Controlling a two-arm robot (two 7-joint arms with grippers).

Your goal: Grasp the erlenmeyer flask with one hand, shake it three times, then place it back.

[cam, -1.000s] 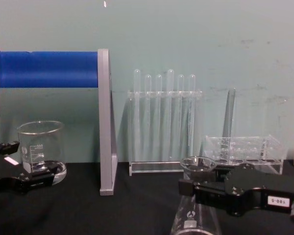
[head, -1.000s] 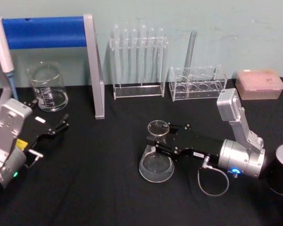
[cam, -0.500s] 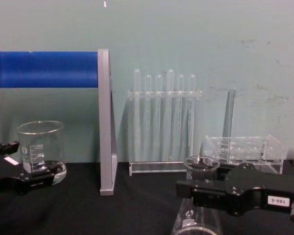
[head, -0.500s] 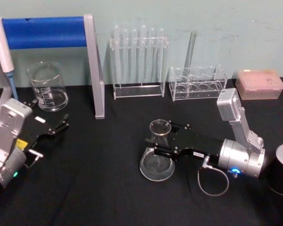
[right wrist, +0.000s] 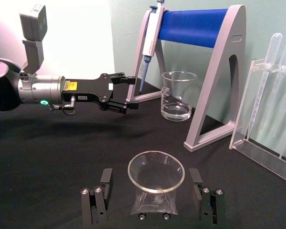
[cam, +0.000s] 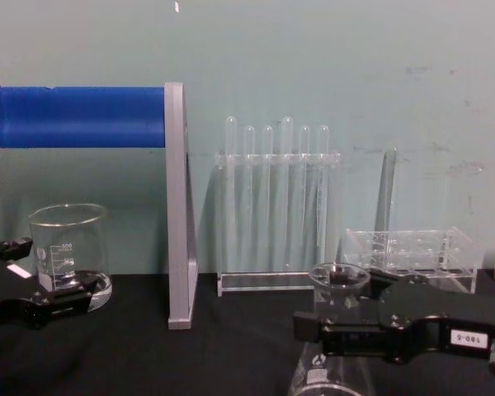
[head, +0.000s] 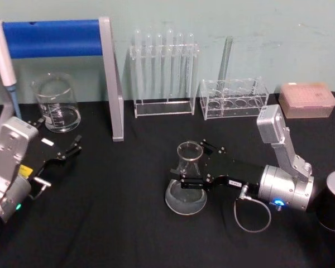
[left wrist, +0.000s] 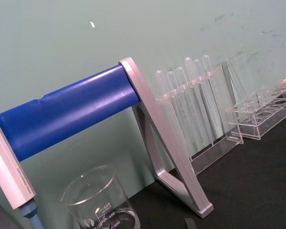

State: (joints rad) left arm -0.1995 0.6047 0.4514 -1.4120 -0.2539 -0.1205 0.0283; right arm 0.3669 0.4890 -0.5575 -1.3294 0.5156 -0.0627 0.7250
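The clear erlenmeyer flask (head: 185, 192) stands upright on the black table, right of centre, and it also shows in the right wrist view (right wrist: 156, 176) and the chest view (cam: 333, 373). My right gripper (head: 194, 166) reaches in from the right at neck height and is open. Its two fingers (right wrist: 106, 175) stand on either side of the neck with a gap on each side. The same hand (cam: 346, 327) carries a small white label with digits. My left gripper (head: 73, 148) (right wrist: 129, 93) rests open at the table's left, near the beaker, also visible from the right wrist.
A glass beaker (head: 57, 103) and a blue-barred pipette stand (head: 50, 38) are at the back left. A test tube rack (head: 163, 72), a low clear rack (head: 233, 97) and a pink box (head: 307, 99) line the back. A black cylinder (head: 334, 207) sits at the right edge.
The flask stayed upright on the table. The right gripper's fingers have opened off the neck. The left arm has not moved.
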